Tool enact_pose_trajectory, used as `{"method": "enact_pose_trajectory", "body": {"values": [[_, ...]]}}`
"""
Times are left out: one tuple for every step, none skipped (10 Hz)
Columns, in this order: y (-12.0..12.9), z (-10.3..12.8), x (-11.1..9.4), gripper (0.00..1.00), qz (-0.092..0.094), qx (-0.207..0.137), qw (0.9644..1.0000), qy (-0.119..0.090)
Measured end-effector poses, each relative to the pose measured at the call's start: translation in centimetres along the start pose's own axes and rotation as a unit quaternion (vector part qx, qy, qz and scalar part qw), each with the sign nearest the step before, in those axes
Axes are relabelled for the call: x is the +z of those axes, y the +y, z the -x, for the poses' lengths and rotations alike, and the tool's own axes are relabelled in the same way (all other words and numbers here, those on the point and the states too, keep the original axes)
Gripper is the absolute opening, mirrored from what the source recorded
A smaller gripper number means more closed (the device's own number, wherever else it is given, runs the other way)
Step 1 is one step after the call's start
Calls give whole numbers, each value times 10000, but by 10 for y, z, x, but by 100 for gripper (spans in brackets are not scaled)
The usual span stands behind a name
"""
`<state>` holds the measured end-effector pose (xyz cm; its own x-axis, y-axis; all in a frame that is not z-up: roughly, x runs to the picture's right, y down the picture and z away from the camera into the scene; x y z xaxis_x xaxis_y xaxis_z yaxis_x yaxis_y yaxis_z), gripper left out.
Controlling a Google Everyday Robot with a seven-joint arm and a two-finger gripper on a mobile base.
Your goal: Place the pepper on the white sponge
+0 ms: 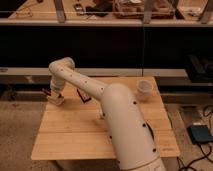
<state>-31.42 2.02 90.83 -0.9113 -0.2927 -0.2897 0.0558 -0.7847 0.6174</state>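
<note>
Claw (54, 95) hangs at the desk's (75, 135) far-left corner — its grip cannot be told — white sponge (56, 100) just beneath, dark bar (84, 96) to its right.

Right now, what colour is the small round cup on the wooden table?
Off-white cup, camera view; gripper at the left edge of the table.

Single view: raised, set behind the robot's bulky cream-white arm (125, 127), facing forward and down across the light wooden slatted table (70, 140) toward a dark counter front (110, 47). Arm close, filling lower centre; gripper (54, 95) farther off, at the table's back-left corner.
</note>
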Motion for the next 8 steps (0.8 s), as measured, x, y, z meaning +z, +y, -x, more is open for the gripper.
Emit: {"method": "enact_pose_trajectory", "body": {"values": [[4,0,2,15,15,23,10000,-51],[6,0,3,15,20,43,10000,-64],[8,-1,5,15,21,61,10000,-69],[12,0,5,15,13,83,10000,-43],[13,1,6,15,2,99,9999,-23],[15,3,6,15,-7,112,9999,-13],[17,8,6,15,-9,125,9999,-29],[19,11,6,15,-3,127,9999,-46]]}}
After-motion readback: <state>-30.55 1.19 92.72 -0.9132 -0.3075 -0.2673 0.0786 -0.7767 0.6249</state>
